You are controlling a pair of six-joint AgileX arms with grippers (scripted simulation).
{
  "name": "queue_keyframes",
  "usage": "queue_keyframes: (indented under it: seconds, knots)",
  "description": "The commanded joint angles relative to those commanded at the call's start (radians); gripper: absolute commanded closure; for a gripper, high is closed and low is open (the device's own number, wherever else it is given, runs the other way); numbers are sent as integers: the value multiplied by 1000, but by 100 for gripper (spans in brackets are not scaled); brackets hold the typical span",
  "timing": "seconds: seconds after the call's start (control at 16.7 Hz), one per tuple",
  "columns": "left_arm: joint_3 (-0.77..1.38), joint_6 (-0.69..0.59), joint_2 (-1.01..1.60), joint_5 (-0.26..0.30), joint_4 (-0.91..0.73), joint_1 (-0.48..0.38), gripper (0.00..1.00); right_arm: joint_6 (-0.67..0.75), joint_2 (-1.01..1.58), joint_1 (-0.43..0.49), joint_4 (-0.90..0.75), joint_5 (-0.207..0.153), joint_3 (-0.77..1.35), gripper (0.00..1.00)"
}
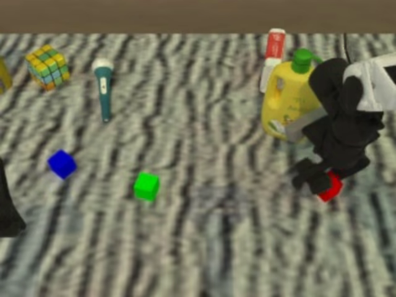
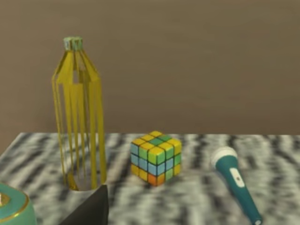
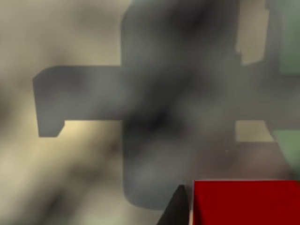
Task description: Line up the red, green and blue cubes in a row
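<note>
Our right gripper [image 1: 320, 183] down at red cube [image 1: 331, 187], surface's right; grip state unclear | cube likely light, rigid, glossy-slick; pinch opposite flat faces | left arm parked at the left edge

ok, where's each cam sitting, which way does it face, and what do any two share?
Top view: above the table, looking down; right pincer at the red cube, left arm at the left edge.
Left wrist view: low, level across the table at the puzzle cube and microphone; both appear from above too.
Right wrist view: hard against the red cube.
</note>
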Motion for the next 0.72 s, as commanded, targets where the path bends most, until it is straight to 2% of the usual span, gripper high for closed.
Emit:
queue_keyframes:
  seconds: [0.36, 0.42, 0.72]
  knots:
    - [0, 0, 0, 0, 0, 0, 0, 0, 0, 0, 0, 0, 0, 100]
    - [0, 0, 0, 0, 0, 0, 0, 8, -48, -1, -22, -10, 15, 100]
    - [0, 0, 0, 0, 0, 0, 0, 9, -98, 1, -136, -11, 75, 100]
